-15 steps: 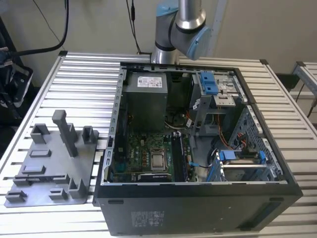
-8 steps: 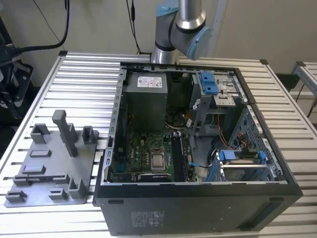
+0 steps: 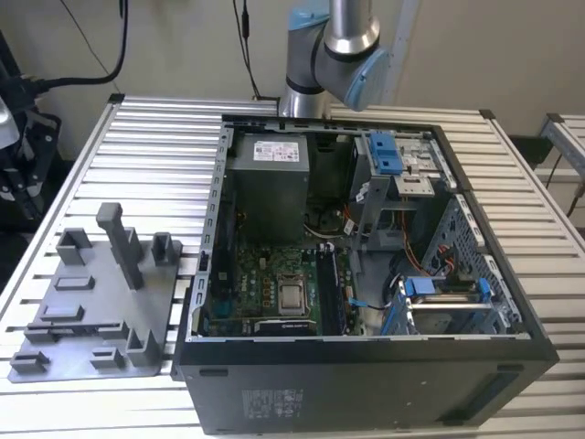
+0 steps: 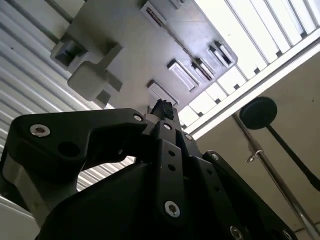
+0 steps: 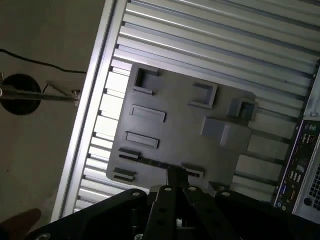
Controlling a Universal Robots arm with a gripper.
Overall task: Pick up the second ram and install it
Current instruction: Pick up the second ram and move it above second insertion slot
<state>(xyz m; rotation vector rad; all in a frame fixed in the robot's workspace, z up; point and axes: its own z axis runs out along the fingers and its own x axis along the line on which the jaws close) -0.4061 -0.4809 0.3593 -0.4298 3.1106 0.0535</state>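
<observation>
Exterior view: even, diffuse light from overhead. Aluminium table slats (image 3: 137,128) bright with mild sheen. Computer case (image 3: 366,393) interior dim, deep shadow along inner walls.

Second wrist view: hard glare on slats near table edge, blown to white. Gripper (image 4: 162,107) body near-silhouette, small highlights on screws.

First wrist view: dim overall, floor murky. Grey holder plate (image 5: 180,125) flatly lit, soft shadows beside its blocks. Gripper body underexposed.

Slatted metal table (image 3: 137,146), pale and evenly lit, with a plain beige wall (image 3: 183,46) behind. A second slatted table (image 3: 569,137) sits near it at the exterior view's right. Floor (image 5: 40,160) is dull brown.
</observation>
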